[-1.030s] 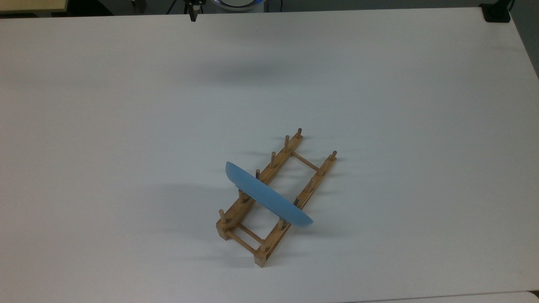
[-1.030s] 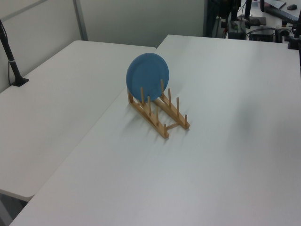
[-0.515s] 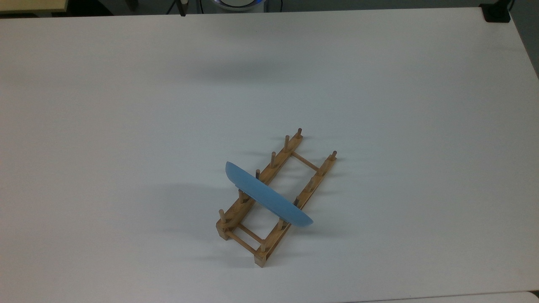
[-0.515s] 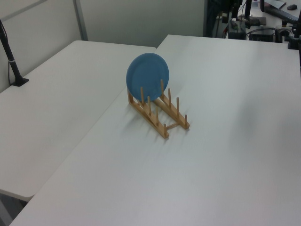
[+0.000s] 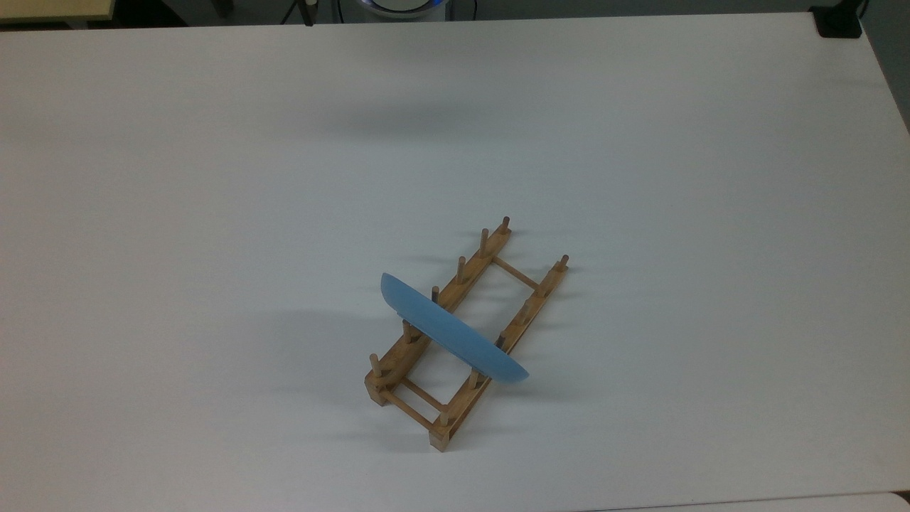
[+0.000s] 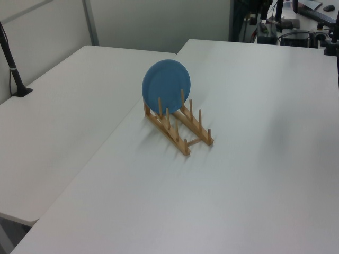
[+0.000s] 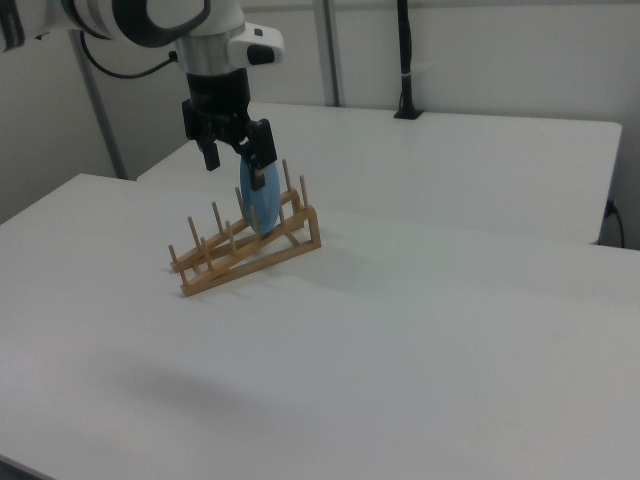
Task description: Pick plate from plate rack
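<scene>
Plate (image 5: 455,333) stands on edge in plate rack (image 5: 466,334), between pegs near one end, mid worktop (image 5: 213,178). Pincer (image 7: 238,152) spread wide, empty, apparently hanging well clear of it. Best: descend over top rim, straddle the edge, lift straight up.

A round light-blue plastic plate (image 5: 455,332) stands on edge, upright, between the pegs of a small light-brown wooden plate rack (image 5: 466,334) with two parallel pegged rails and thin cross dowels. It sits nearer the rack's bottom-left end in the top view.
</scene>
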Available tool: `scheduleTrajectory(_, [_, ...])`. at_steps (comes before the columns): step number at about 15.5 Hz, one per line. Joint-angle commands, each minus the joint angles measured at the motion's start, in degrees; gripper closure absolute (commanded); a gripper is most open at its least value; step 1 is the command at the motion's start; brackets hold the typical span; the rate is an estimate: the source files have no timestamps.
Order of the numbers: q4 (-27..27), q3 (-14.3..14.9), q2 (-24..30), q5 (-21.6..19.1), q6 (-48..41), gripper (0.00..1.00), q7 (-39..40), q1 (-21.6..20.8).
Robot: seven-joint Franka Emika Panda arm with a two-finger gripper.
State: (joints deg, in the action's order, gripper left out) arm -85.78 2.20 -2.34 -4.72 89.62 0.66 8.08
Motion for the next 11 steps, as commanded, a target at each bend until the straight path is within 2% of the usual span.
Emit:
scheduleTrajectory(1, [-0.2, 0.4, 0.3, -1.3, 0.5, 0.00, 1.4, -0.4])
scheduleTrajectory(11, [-1.3, -0.6, -1.0, -0.4, 1.9, 0.00, 2.4, -1.9])
